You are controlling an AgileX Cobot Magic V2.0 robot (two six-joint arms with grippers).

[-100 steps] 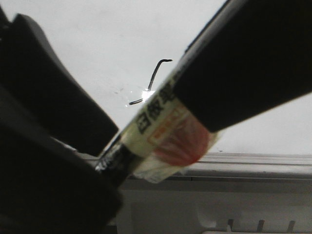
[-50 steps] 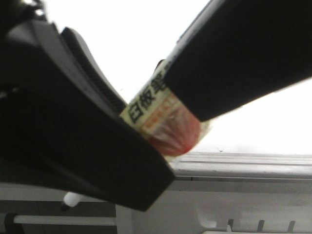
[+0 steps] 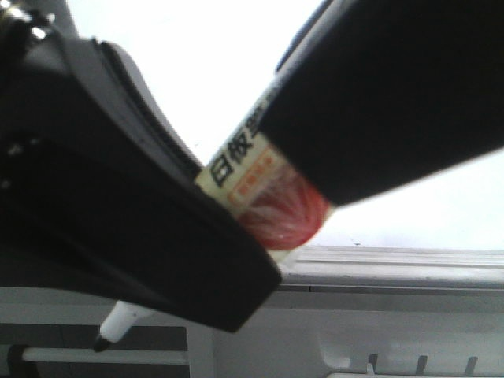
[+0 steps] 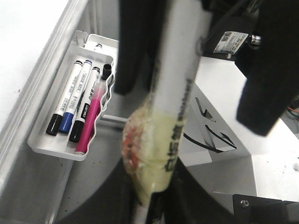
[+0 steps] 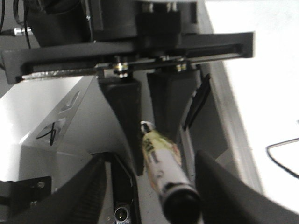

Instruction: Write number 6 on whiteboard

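Note:
My left gripper (image 3: 118, 205) is shut on the white-and-black marker (image 3: 252, 169) at its yellow-taped part. The marker's tip (image 3: 106, 339) points down below the whiteboard (image 3: 220, 63) and its grey frame strip (image 3: 394, 264). In the left wrist view the marker (image 4: 180, 79) rises from the left gripper (image 4: 150, 161). My right gripper (image 5: 152, 161) is open, its fingers wide on either side of the marker's black end (image 5: 182, 205) without touching it. A thin black curved line of the number 6 (image 5: 280, 154) shows on the whiteboard (image 5: 261, 70). It is hidden in the front view.
A white tray (image 4: 51, 149) below the board's edge holds several markers (image 4: 74, 102), black, blue and pink. The robot's white base with a black logo (image 4: 219, 107) lies behind the grippers. A black part of the right arm (image 3: 394, 87) fills the front view's upper right.
The marker has moved in front of the drawn line and hides it. The marker's tip has dropped below the board's frame and a little lower since.

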